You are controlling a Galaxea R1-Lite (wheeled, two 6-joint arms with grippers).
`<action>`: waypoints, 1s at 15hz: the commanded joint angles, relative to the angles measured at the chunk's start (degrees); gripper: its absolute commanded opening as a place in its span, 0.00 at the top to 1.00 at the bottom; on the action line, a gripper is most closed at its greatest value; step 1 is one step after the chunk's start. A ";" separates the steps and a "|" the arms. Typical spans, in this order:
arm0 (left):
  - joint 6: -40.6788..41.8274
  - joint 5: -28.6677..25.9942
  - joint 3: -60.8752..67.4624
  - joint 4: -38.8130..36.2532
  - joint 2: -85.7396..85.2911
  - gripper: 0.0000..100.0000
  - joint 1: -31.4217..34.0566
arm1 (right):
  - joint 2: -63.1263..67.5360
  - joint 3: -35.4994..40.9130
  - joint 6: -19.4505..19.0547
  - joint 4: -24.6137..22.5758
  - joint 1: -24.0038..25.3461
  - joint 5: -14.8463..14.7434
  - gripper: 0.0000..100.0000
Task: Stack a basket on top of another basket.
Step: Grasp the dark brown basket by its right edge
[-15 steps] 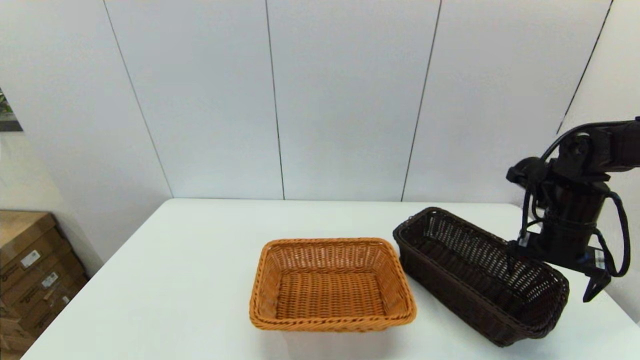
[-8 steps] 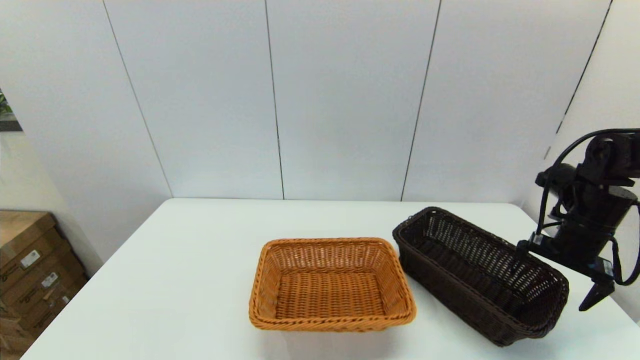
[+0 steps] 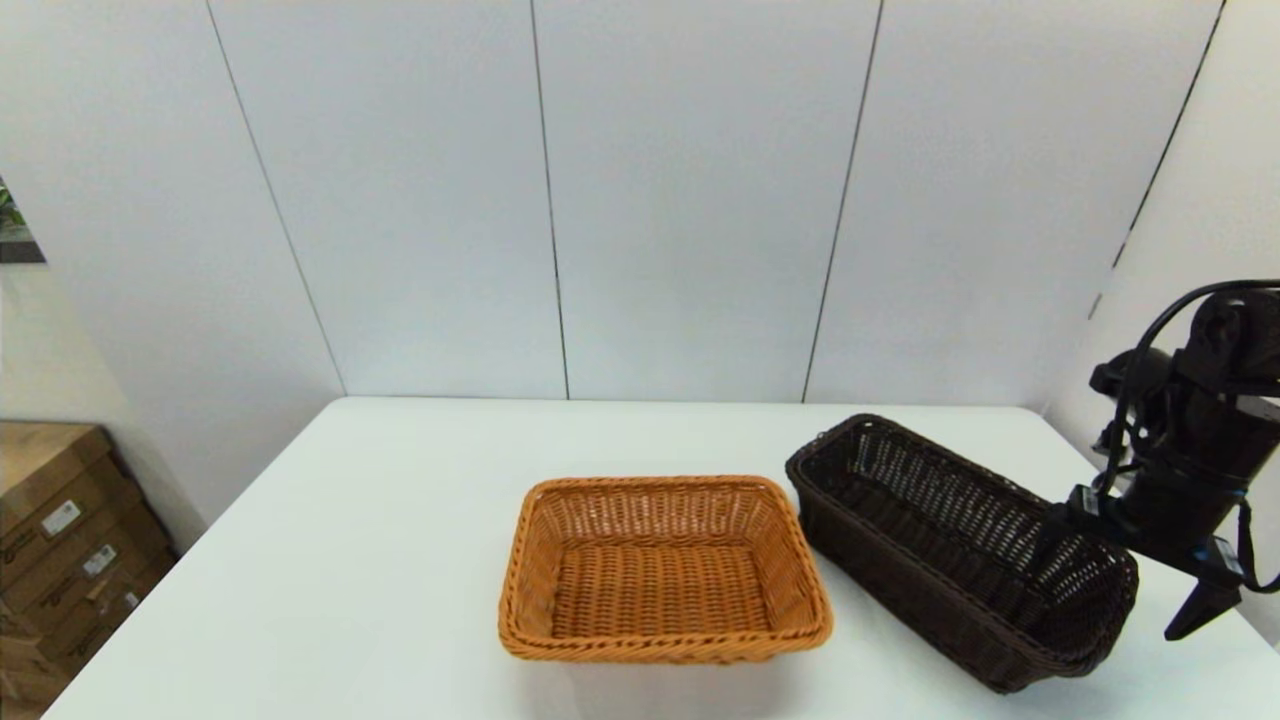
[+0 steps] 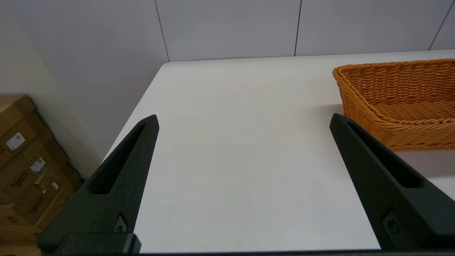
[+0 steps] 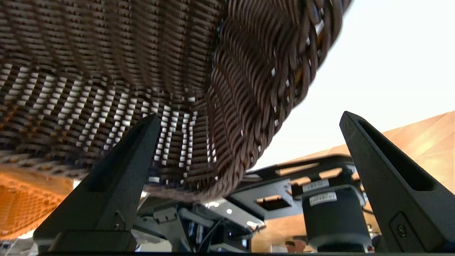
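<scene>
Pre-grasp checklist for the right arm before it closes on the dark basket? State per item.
1. Right end effector open: ok, fingers spread wide in its wrist view.
2. It straddles the short end wall of the dark basket, one finger inside, the other outside: ok.
3. Rim seated deep between the fingers: cannot tell.
4. Dark basket upright on the table, apart from the orange-tan basket: ok.
5. Orange-tan basket holds nothing, ready to receive: ok.
6. Left end effector out of the transfer path: ok, open over bare table on the orange-tan basket's far side.
</scene>
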 commanded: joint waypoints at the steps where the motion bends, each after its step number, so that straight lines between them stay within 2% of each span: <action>1: 0.02 -0.02 0.09 0.02 -0.01 0.00 0.02 | 0.95 0.80 0.28 -1.53 0.18 -0.40 0.00; 10: 0.02 -0.02 0.09 0.02 -0.01 0.00 0.02 | 3.06 2.30 1.24 -2.58 1.06 -0.48 0.00; 12: 0.02 -0.02 0.09 0.02 -0.01 0.00 0.11 | 3.41 3.00 3.97 -4.87 1.85 -0.40 0.00; 14: 0.02 -0.02 0.09 0.02 -0.01 0.00 0.02 | 4.21 3.97 8.80 -9.79 3.17 -0.40 0.00; 15: 0.02 -0.02 0.09 0.02 -0.01 0.00 0.02 | 4.21 4.49 9.50 -10.14 3.61 -0.48 0.00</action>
